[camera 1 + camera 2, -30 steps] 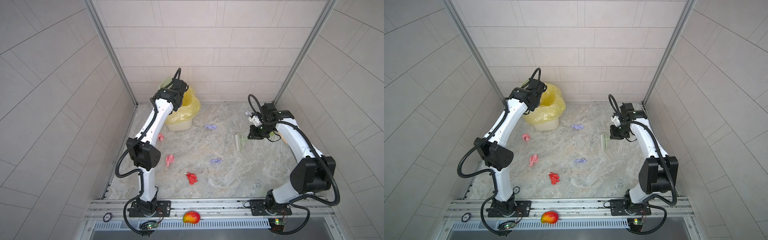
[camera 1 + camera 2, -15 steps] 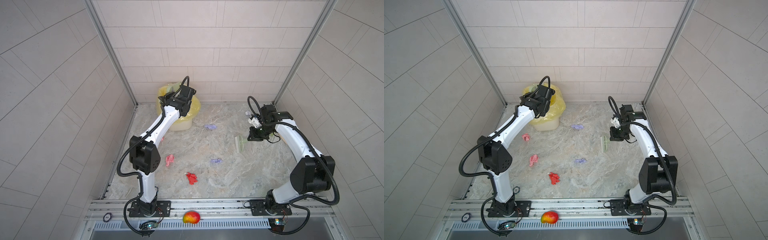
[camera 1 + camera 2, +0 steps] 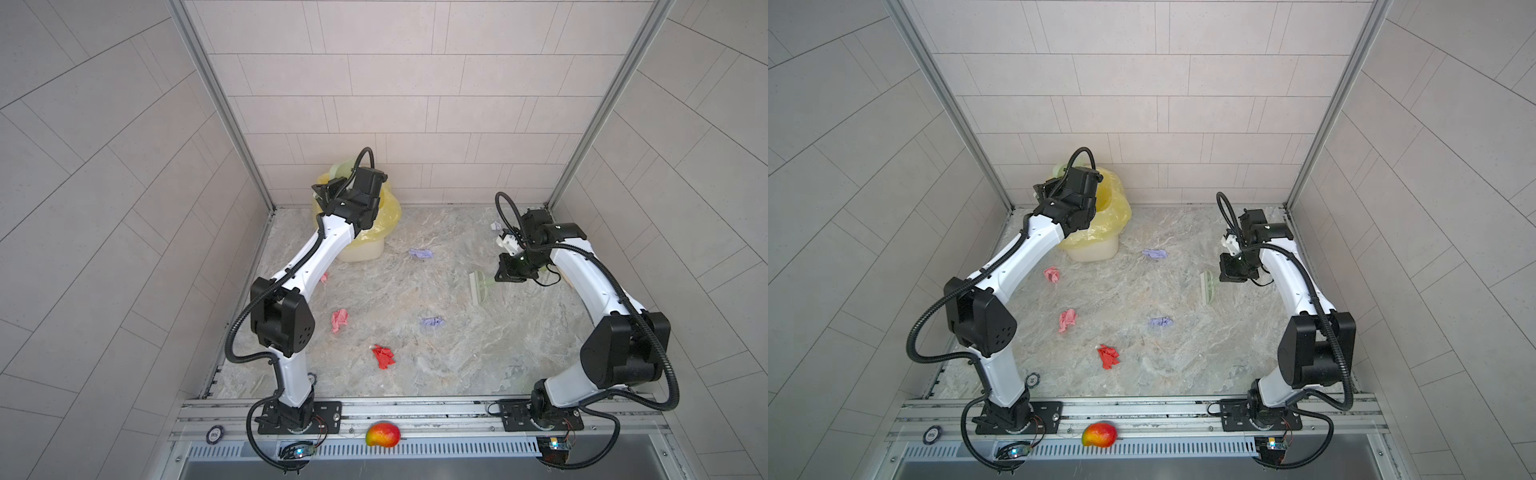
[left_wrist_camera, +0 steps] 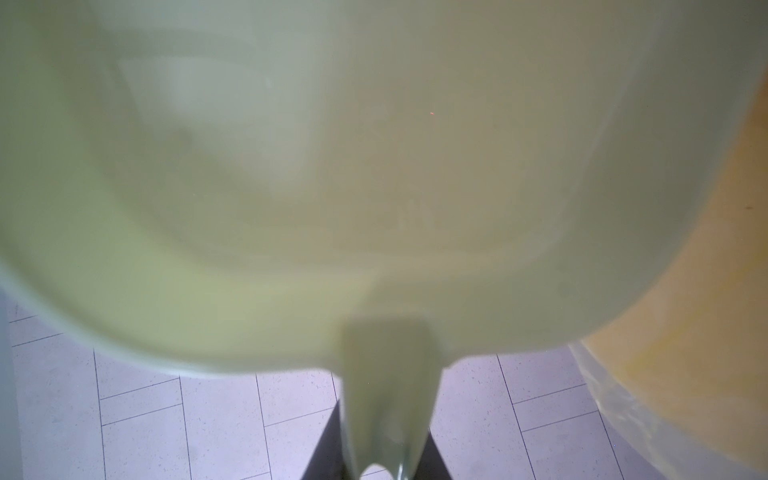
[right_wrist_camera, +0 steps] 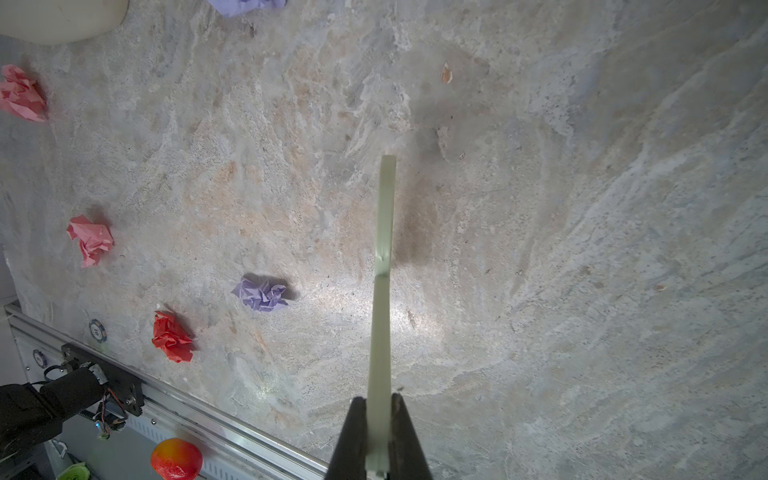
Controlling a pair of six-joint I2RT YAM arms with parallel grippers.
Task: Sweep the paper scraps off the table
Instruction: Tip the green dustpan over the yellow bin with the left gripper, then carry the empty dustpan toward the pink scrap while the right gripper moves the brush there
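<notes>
Several crumpled paper scraps lie on the table (image 3: 457,365): a lavender one (image 3: 421,253) near the bin, another lavender (image 3: 431,321), a pink one (image 3: 339,320), a red one (image 3: 383,356), a pink one (image 3: 1052,274) beside my left arm, and a pale one (image 3: 494,226) at the back right. My left gripper (image 3: 332,192) is shut on the handle of a pale green dustpan (image 4: 374,166), held over the bin. My right gripper (image 5: 379,401) is shut on a pale green brush (image 5: 384,232), its head (image 3: 480,286) just above the table at mid-right.
A white bin (image 3: 365,249) lined with a yellow bag (image 3: 390,212) stands at the back left. A red-yellow mango (image 3: 382,434) rests on the front rail. A poker chip (image 3: 1032,379) lies by the left arm's base. Tiled walls close in three sides.
My left wrist has shifted right over the bin and turned, carrying the dustpan. The right gripper with the brush has drifted slightly toward the front. The scraps lie where they were.
</notes>
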